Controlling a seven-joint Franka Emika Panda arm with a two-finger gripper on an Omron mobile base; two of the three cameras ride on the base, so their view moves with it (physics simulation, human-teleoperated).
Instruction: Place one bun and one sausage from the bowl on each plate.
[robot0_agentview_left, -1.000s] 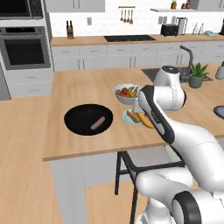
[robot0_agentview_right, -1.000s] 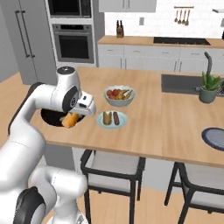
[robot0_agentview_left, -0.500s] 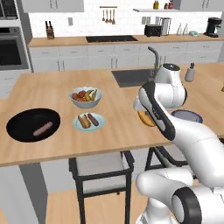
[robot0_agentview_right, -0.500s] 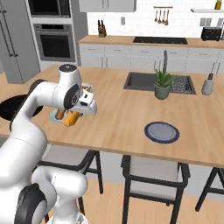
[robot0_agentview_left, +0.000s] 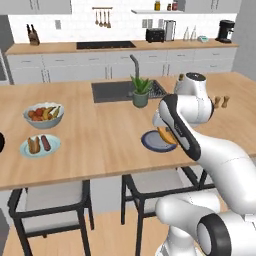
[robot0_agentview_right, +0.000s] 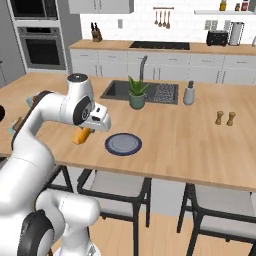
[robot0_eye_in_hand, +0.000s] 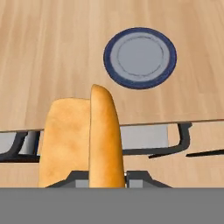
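Basically clamped tight on the bun (robot0_eye_in_hand: 83, 140), fingers (robot0_eye_in_hand: 99, 175) closed around it, long axis running straight away from the hand toward the darker blue-grey plate (robot0_eye_in_hand: 140, 57). Hanging out past the near edge of the surface (robot0_eye_in_hand: 52, 52), so next move looks like forward and down onto that bare plate. Farther left, pale blue plate (robot0_agentview_left: 40, 145) already loaded.
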